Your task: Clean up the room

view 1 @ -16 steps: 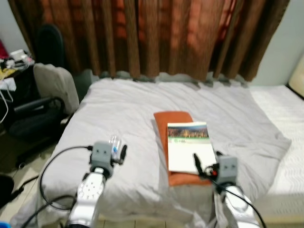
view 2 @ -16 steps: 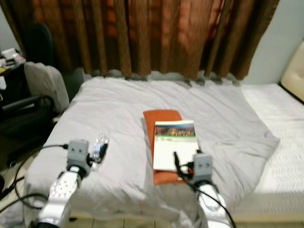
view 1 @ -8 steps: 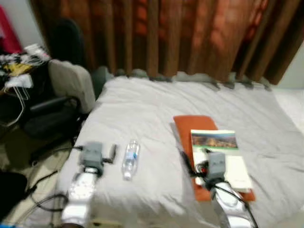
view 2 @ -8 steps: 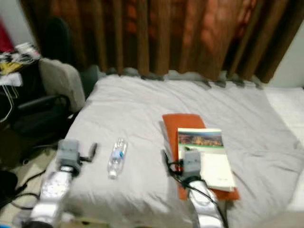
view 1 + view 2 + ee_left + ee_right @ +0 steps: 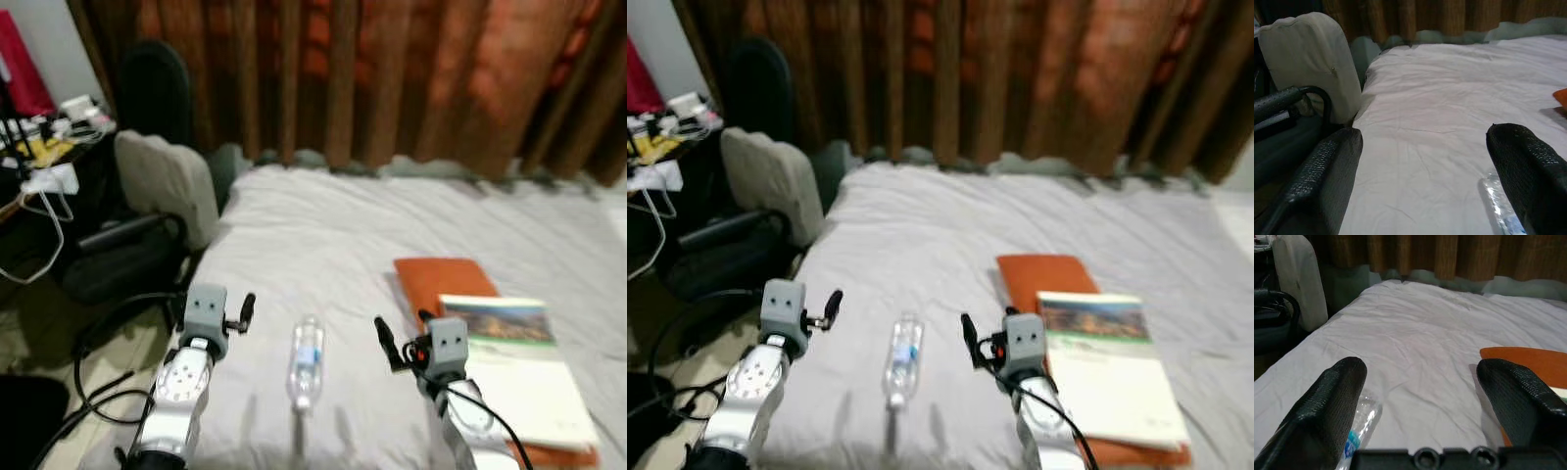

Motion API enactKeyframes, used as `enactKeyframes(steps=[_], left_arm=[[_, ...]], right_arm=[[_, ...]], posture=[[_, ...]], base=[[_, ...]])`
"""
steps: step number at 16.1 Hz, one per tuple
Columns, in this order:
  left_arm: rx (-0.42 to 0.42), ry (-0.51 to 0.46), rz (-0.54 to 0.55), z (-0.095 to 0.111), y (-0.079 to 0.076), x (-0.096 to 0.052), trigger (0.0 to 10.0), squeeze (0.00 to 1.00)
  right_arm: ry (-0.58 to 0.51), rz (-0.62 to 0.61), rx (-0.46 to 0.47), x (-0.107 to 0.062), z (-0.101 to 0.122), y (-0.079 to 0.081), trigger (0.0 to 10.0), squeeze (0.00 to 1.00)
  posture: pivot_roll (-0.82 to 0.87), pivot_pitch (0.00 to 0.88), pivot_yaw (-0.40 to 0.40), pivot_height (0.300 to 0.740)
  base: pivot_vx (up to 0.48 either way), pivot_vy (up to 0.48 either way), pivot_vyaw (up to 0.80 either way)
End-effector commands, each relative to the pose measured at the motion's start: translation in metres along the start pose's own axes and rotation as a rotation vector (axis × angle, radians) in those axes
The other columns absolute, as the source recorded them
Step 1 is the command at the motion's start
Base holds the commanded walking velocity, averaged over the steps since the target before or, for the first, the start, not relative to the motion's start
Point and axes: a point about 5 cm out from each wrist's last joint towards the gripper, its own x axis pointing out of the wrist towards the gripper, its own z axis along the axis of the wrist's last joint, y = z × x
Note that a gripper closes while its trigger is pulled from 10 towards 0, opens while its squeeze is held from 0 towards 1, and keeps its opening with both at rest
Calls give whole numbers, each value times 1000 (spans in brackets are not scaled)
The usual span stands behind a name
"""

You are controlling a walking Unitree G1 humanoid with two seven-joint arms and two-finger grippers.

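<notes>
Grey-sheeted bed [image 5: 323,235] carries a clear plastic water bottle [image 5: 306,360]; flanking the bottle, left gripper [image 5: 245,311] and right gripper [image 5: 384,343] hover spread, empty.

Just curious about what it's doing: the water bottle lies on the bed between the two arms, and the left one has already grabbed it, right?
Not quite. The water bottle does lie on the bed between the arms, but the left gripper holds nothing: the left wrist view shows its fingers open, the bottle lying beside them.

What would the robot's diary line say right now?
left hand: open, empty | right hand: open, empty | bottle: lying on bed between hands | book: on orange folder
</notes>
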Motion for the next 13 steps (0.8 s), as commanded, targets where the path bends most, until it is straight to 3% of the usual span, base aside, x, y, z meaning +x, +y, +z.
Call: enactKeyframes(steps=[1,7,11,12,13], left_arm=[[-6,-6,-22,2,-9,2,10000,0],[-7,20,-52,-2,-14,5,10000,0],[-38,199,-86,-23,-28,18,10000,0],[-48,339,-20,-37,-21,22,10000,0],[-57,374,35,-39,-14,24,10000,0]], right_arm=[[6,-47,-7,-4,0,-14,10000,0],[9,-47,-6,-6,-1,-14,10000,0],[27,-29,-17,-13,-4,-14,10000,0],[38,-7,-36,-23,-4,-13,10000,0],[44,6,-49,-36,-1,-12,10000,0]], posture=[[1,0,-36,740],[0,0,-40,740],[-28,19,-64,740],[-62,72,-81,740],[-129,195,-108,740]], base=[[356,-315,0],[362,-311,0],[0,0,0],[0,0,0],[0,0,0]])
